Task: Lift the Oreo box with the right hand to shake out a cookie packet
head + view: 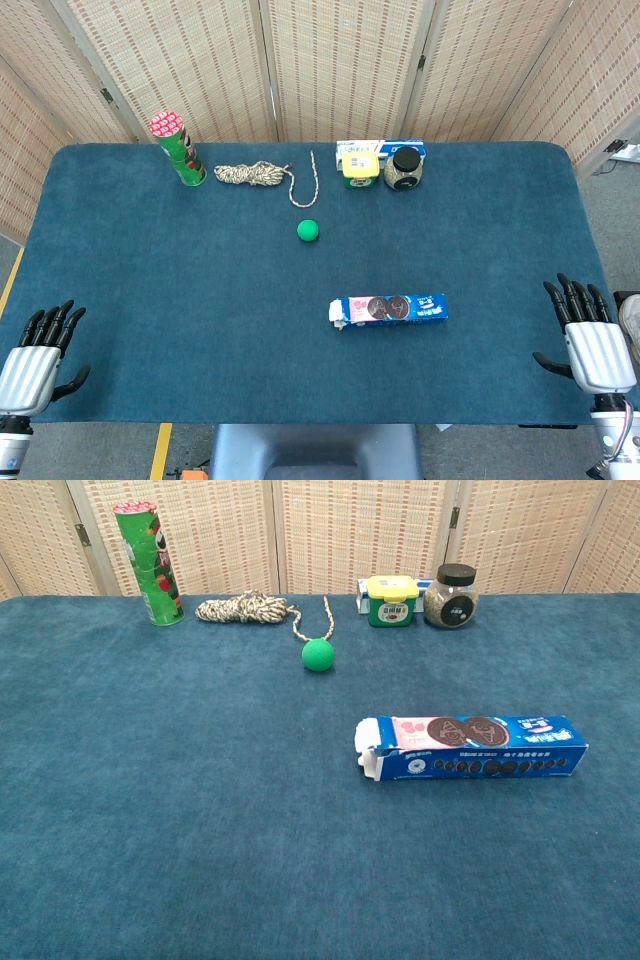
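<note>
The blue Oreo box (390,309) (470,747) lies flat on the blue table (150,290), right of centre, with its open flap end pointing left. No cookie packet shows outside it. My right hand (584,340) rests at the table's right front edge, fingers spread, well to the right of the box and holding nothing. At the left front corner my left hand (38,352) also lies open with nothing in it. Neither hand shows in the chest view.
A green ball (308,230) (318,655) sits behind the box. Along the back stand a green snack can (178,148) (148,565), a coiled rope (255,174) (245,610), a yellow-lidded tub (360,168) (391,600) and a dark-lidded jar (404,168) (451,596).
</note>
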Available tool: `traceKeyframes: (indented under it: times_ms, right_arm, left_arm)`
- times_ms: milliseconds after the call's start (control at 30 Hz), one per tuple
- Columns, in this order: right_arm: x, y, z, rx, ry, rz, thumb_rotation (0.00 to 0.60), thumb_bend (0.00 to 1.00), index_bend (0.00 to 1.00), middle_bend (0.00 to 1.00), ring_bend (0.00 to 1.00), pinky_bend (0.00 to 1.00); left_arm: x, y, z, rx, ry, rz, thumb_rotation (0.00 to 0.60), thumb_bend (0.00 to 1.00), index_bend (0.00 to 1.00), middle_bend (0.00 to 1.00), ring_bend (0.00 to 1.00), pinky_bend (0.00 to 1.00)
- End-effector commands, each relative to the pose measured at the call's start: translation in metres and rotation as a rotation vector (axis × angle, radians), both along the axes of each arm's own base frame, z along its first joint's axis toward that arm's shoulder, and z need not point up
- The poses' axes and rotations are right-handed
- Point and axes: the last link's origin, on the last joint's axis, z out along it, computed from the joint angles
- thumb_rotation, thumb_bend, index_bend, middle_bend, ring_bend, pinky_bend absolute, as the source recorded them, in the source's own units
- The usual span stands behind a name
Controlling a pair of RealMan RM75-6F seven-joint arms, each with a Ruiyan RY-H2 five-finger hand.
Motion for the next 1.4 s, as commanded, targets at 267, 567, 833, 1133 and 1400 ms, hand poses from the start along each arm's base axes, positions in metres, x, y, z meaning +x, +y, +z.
traceKeyframes:
  times_ms: [267, 567, 833, 1133, 1400]
  right_arm:
    - [-0.001, 0.002, 0.001, -0.003, 0.004, 0.001, 0.600, 0.15, 0.00, 0.00, 0.00, 0.00]
    - [0.001, -0.009, -0.006, 0.068, -0.009, 0.016, 0.600, 0.15, 0.01, 0.00, 0.00, 0.00]
    - [0.006, -0.052, -0.028, 0.254, 0.018, 0.046, 0.600, 0.15, 0.09, 0.00, 0.00, 0.00]
    - [0.027, -0.095, -0.054, 0.394, 0.046, 0.027, 0.600, 0.15, 0.19, 0.01, 0.01, 0.00]
    - [0.045, -0.116, -0.077, 0.409, 0.063, 0.069, 0.600, 0.15, 0.25, 0.04, 0.05, 0.00]
  left_arm:
    - [0.001, 0.002, -0.002, -0.010, 0.000, -0.005, 0.600, 0.32, 0.00, 0.00, 0.00, 0.00]
    - [-0.002, 0.002, 0.000, -0.004, -0.011, 0.008, 0.600, 0.32, 0.00, 0.00, 0.00, 0.00]
    - [-0.002, 0.003, -0.002, -0.007, -0.011, 0.012, 0.600, 0.32, 0.00, 0.00, 0.00, 0.00]
    - [-0.004, 0.004, 0.004, 0.001, -0.032, 0.025, 0.600, 0.32, 0.00, 0.00, 0.00, 0.00]
    - [-0.003, 0.003, 0.004, -0.014, -0.039, 0.013, 0.600, 0.32, 0.00, 0.00, 0.00, 0.00]
